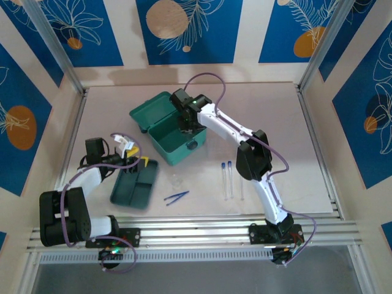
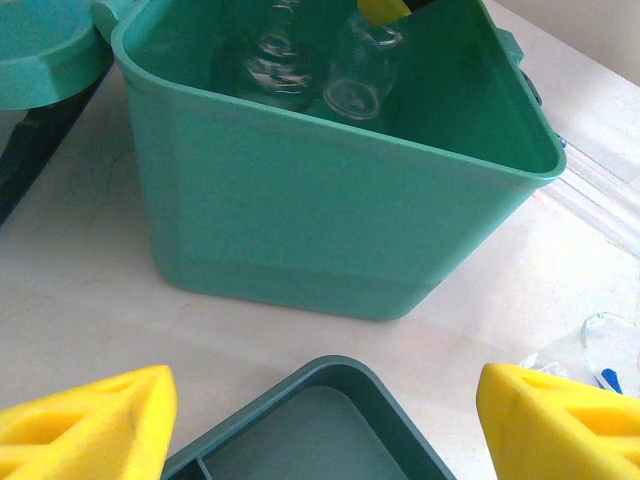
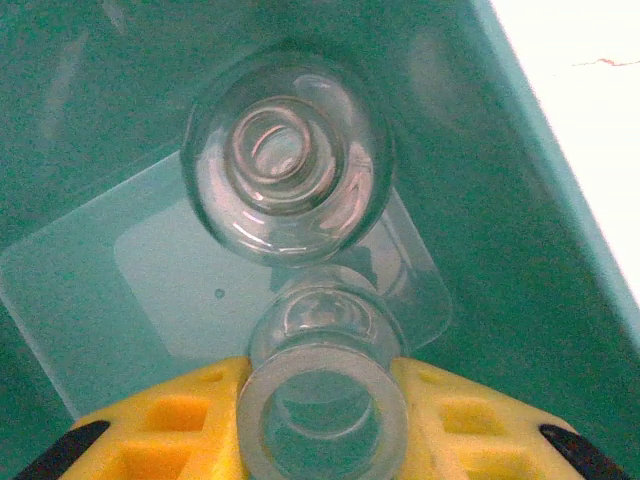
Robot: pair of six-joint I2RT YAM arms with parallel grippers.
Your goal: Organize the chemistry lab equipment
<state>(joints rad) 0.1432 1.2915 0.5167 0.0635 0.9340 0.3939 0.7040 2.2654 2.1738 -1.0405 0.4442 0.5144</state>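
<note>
Currently the right gripper (image 3: 322,415) is pinching the small glass beaker (image 3: 320,325) by its neck inside the teal case (image 1: 176,147), just below a second glass vessel (image 3: 285,160) in the wrist view. Judging by this, stowing the beaker is the step in hand, and it is calling for an upright set-down clear of that neighbour. The left gripper (image 2: 320,410) is hovering, jaws spread and gripping nothing, over the dark-green tray (image 2: 330,365). Whether the beaker's base is touching the floor is unclear. The tiny dish (image 2: 610,345) is being cut off at right.
</note>
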